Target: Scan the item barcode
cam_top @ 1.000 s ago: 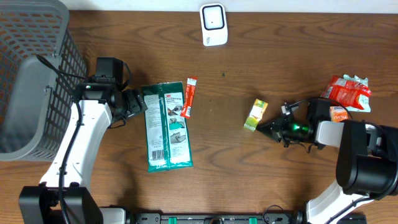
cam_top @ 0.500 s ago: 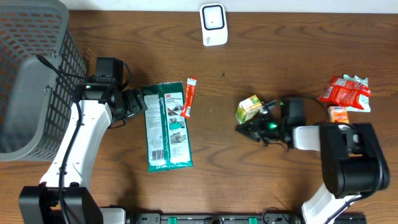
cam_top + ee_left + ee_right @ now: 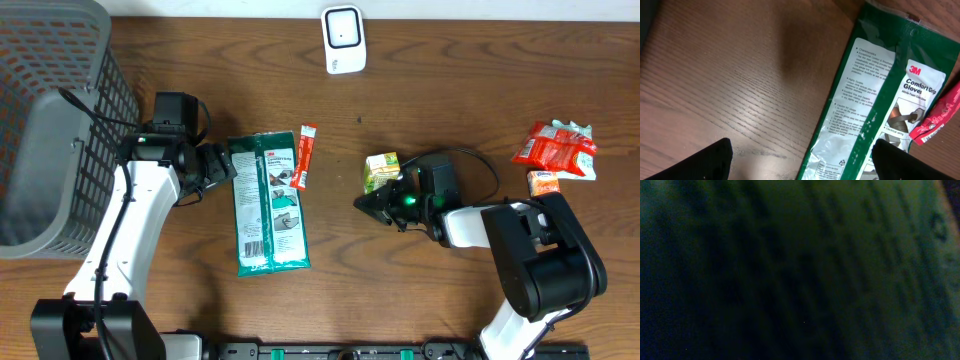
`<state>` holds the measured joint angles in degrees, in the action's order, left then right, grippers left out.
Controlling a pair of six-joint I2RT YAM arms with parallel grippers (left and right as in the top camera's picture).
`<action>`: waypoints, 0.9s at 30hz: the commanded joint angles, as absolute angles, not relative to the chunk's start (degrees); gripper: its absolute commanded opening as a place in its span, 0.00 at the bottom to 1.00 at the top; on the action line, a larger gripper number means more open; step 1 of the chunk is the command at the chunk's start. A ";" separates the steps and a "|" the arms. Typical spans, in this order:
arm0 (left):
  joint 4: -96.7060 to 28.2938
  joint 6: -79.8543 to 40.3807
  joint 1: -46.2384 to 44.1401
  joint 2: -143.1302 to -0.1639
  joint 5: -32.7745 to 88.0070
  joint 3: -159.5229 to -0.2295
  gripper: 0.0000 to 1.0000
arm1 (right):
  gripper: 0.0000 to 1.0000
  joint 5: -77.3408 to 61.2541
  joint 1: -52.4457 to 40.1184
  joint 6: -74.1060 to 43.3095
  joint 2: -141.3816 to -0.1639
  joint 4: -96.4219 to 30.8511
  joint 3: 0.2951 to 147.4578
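Observation:
A small green box (image 3: 381,170) lies on the wooden table just right of centre. My right gripper (image 3: 364,203) is shut, with nothing between its fingers, and lies low against the box's near side. The right wrist view holds only a dark, blurred green surface (image 3: 840,255) close to the lens, and its fingers do not show there. A white scanner (image 3: 342,38) stands at the table's far edge. My left gripper (image 3: 222,165) is open at the upper left corner of a green glove packet (image 3: 268,203). Its two dark fingertips (image 3: 705,160) straddle the packet's edge (image 3: 860,115).
A red stick sachet (image 3: 305,155) lies beside the glove packet's top right corner. A red snack bag (image 3: 557,148) and a small orange packet (image 3: 543,182) sit at the far right. A grey mesh basket (image 3: 50,120) fills the left edge.
My right gripper has swept left across the table, staying shut, and the green box has moved left and slightly farther back with it. The left arm has not moved.

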<state>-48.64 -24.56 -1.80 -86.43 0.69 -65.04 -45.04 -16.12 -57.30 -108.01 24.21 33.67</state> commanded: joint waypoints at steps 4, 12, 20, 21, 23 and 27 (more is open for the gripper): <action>-48.82 -24.03 -1.67 -86.37 -0.08 -65.49 0.90 | 0.01 -43.94 -16.82 -55.27 -106.21 20.80 31.99; -48.82 -24.03 -1.67 -86.37 -0.08 -65.49 0.90 | 0.02 -48.12 -13.21 -39.29 -92.68 6.87 31.99; -48.82 -24.05 -1.67 -86.37 -0.08 -65.49 0.90 | 0.27 -50.02 -0.38 -8.86 -78.46 -9.74 31.99; -48.82 -24.03 -1.67 -86.37 -0.08 -65.49 0.90 | 0.27 -50.00 1.28 -5.08 -77.43 -10.44 31.99; -48.82 -24.03 -1.67 -86.37 -0.08 -65.49 0.90 | 0.29 -49.98 4.62 3.25 -75.70 -11.14 31.99; -48.82 -24.03 -1.67 -86.37 -0.08 -65.49 0.90 | 0.33 -49.56 7.92 19.90 -75.33 -9.65 31.99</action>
<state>-48.64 -24.56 -1.80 -86.43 0.69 -65.04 -48.82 6.39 -0.14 -75.77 -9.93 32.12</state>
